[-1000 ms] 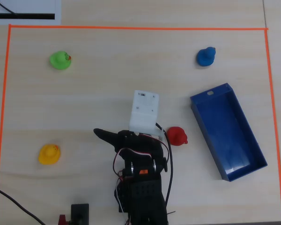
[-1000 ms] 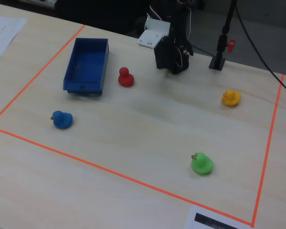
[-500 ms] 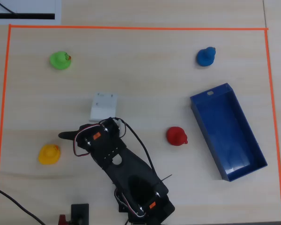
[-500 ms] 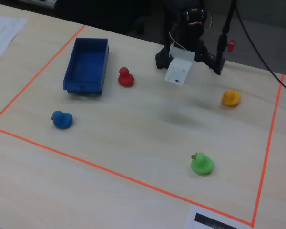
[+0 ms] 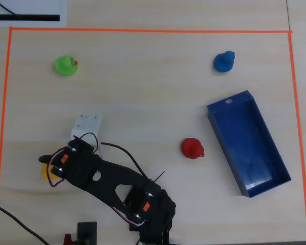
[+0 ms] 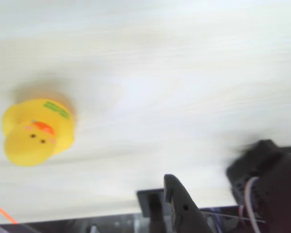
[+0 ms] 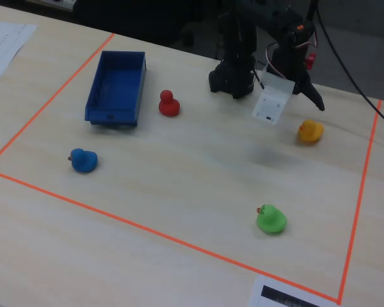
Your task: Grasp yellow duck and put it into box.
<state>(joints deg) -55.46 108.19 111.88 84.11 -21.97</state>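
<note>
Hovering our claw (image 7: 310, 97) just above the yellow duck (image 7: 310, 131).
We are looking down at the duck on the bare bench (image 7: 198, 173), upright, well apart from the blue box (image 7: 117, 86), with the red duck (image 7: 169, 103) sitting near that box. Our claw is standing wide open; only one dark finger (image 6: 182, 206) is showing in the wrist view.

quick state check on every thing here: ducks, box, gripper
yellow duck: on the table, ungrasped, arm above it
red duck: on the table beside the box, outside it
blue duck: on the table, untouched
green duck: on the table, untouched
box: empty
gripper: near the yellow duck, holding nothing; fully open
</note>
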